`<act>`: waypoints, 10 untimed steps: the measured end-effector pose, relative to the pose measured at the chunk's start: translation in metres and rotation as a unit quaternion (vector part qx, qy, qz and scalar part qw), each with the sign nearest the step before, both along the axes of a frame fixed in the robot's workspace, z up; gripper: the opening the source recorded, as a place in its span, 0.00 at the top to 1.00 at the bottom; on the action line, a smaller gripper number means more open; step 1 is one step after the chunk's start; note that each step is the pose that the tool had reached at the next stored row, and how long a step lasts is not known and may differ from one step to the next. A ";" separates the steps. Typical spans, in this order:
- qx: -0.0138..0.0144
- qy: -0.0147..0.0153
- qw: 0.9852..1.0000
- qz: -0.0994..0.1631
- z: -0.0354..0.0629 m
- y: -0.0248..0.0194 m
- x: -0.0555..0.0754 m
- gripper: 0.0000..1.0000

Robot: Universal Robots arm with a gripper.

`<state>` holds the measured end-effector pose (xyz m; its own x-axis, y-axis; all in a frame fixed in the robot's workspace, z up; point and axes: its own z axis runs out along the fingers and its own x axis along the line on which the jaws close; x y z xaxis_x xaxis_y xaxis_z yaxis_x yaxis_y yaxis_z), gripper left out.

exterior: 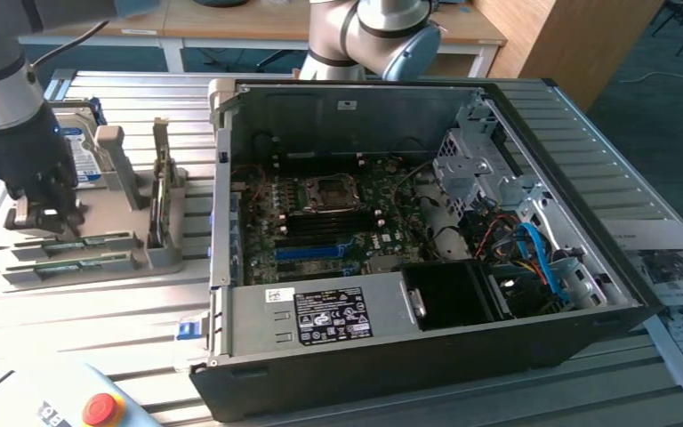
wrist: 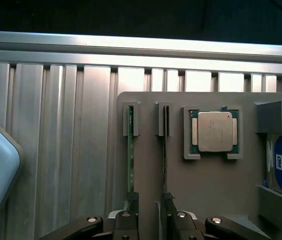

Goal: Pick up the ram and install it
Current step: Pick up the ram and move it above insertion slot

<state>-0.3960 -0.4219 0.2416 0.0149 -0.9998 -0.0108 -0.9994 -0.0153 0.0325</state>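
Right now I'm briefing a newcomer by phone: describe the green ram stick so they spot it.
Beside the open computer case lies a grey holder tray. Two thin sticks stand on edge in its parallel slots. The ram is the bright green one, farther from the silver processor than its darker neighbour.

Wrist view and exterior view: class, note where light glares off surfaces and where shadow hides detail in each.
Wrist view: glare streaks the metal table along its far rail, the processor gleams, beyond the table is black. Exterior view: daylight whitens the table on the exterior view's left; the computer case is darkest around its black fan shroud.
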 end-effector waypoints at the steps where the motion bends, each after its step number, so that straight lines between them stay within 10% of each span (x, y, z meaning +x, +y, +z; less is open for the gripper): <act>1: 0.000 0.000 1.000 0.000 0.0000 -0.0017 0.000 0.69; 10: 0.000 0.000 1.000 0.000 -0.0001 -0.0143 0.000 0.69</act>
<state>-0.3960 -0.4362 0.2416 0.0150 -0.9998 -0.0108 -0.9994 -0.0154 0.0325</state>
